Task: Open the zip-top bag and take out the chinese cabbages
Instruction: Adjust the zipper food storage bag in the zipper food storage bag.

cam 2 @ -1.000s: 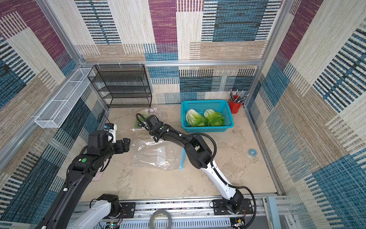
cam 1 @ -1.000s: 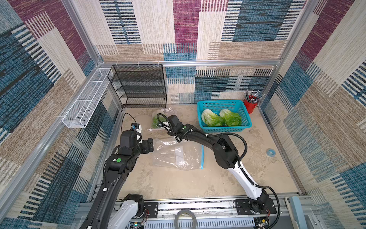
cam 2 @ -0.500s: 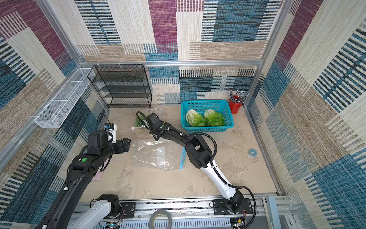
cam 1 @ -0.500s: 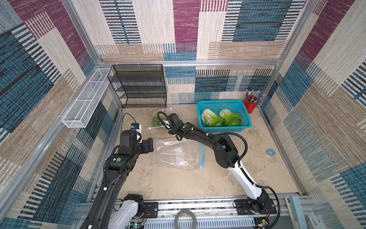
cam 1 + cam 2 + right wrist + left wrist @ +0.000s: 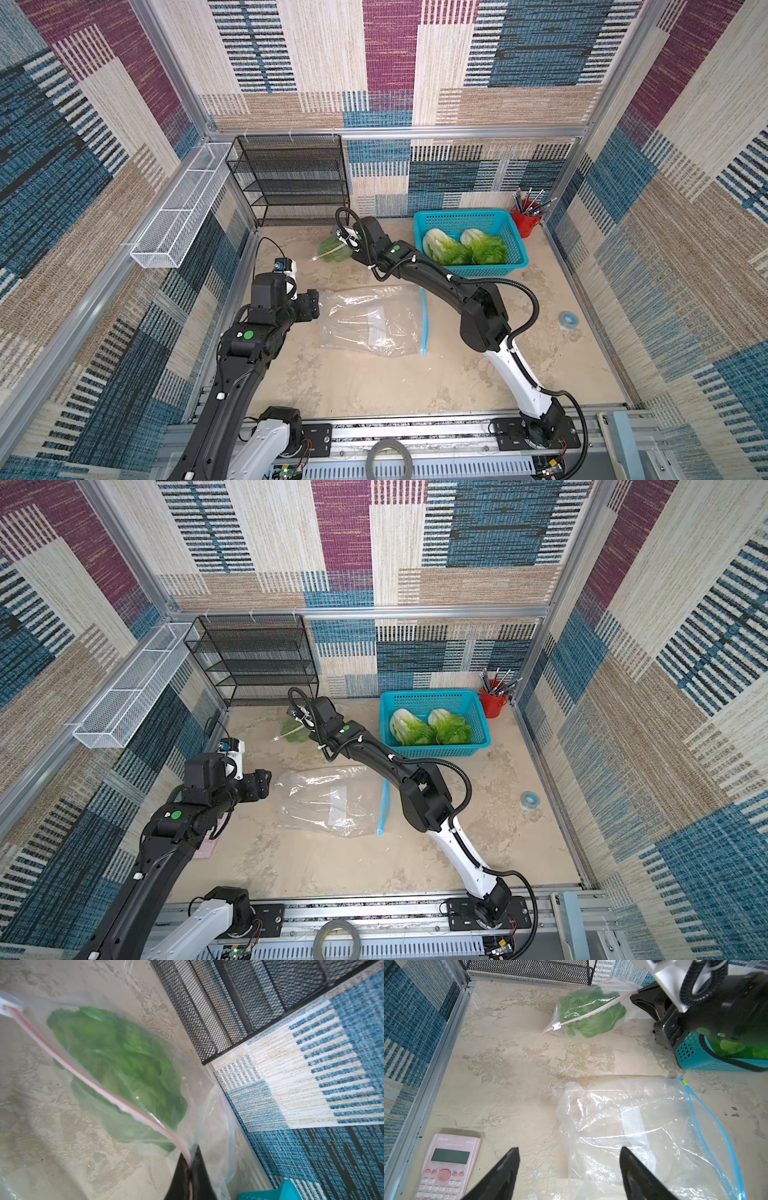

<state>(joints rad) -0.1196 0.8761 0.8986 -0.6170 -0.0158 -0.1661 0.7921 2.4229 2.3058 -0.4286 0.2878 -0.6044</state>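
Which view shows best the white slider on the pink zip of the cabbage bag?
The left wrist view: the white slider sits whole and sharp on the pink zip. In the right wrist view it is blurred at the picture's edge. In both top views it is only a pale speck.

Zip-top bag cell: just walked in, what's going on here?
The right gripper is shut on the pink zip strip of the small zip-top bag near the black mesh rack, with one cabbage inside it. The left gripper hovers open at the edge of the large clear bag, which looks empty. Two cabbages already lie in the teal basket.
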